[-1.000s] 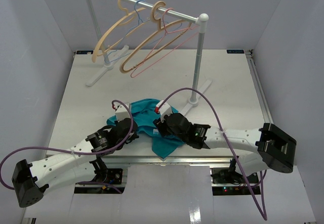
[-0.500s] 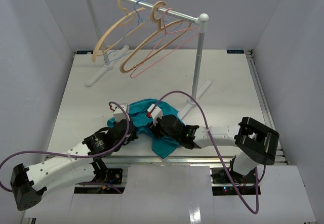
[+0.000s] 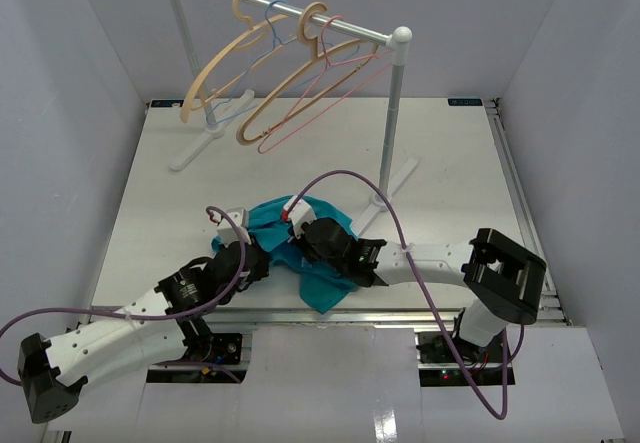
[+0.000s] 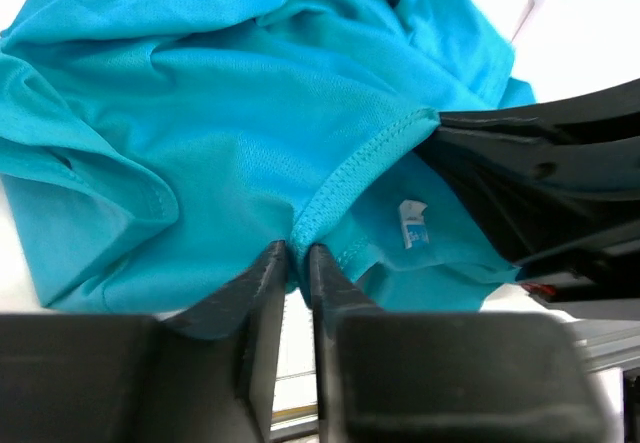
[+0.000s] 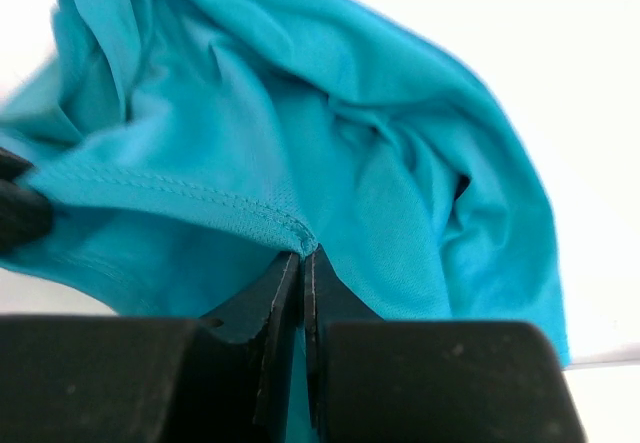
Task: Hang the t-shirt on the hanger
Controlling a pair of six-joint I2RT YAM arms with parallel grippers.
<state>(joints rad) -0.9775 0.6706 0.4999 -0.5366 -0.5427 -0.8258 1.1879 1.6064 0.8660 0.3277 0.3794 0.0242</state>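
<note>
One t-shirt (image 3: 305, 248), teal, crumpled on the tabletop (image 3: 450, 173) near its front edge. Four hangers on one rail (image 3: 290, 8): two beige, one light-blue, one pink hanger (image 3: 322, 104). Two claws: left claw (image 4: 297, 263) narrow, seam between its fingers; right claw (image 5: 301, 268) pinched onto the t-shirt's hem.

Overhead: both wrists cover the middle of the t-shirt (image 3: 322, 281); the fingertips cannot be made out there. Print on the white label (image 4: 414, 225) too small to read. Left wrist view: dark body of the other arm hides the t-shirt's right side, blurred. Right wrist view: t-shirt cut off at the left edge, blurred there.
</note>
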